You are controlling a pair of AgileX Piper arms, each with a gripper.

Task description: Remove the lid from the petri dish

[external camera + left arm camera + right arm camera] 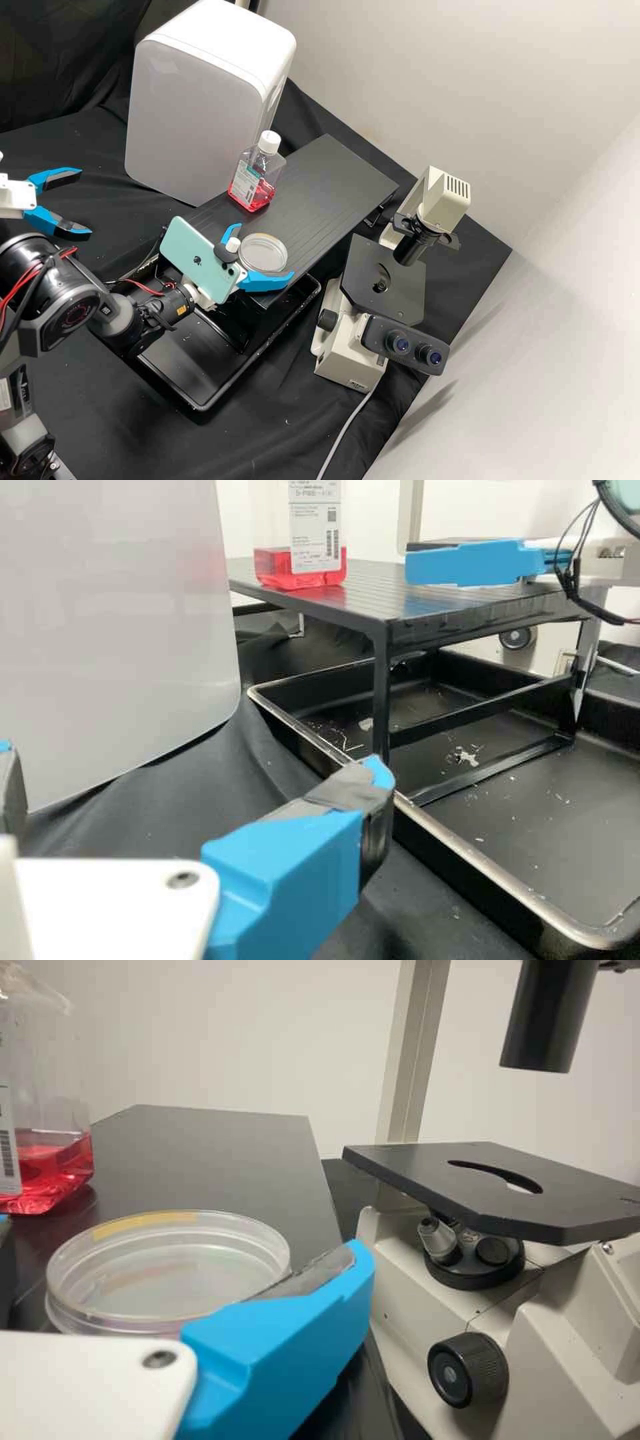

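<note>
Seemingly a red-filled flask point(300, 565) atop the black rack point(420, 600).

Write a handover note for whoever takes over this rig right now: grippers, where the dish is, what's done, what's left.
Right gripper: open, its fingers on either side of the petri dish; I cannot tell whether they touch it.
Left gripper: open, holding nothing, off to the side, in front of the white box.
Petri dish: on the black raised platform, near the flask of red liquid; the lid looks to be on.
Done: right gripper placed around the dish.
Left: close on the lid, lift it off, set it down.
</note>
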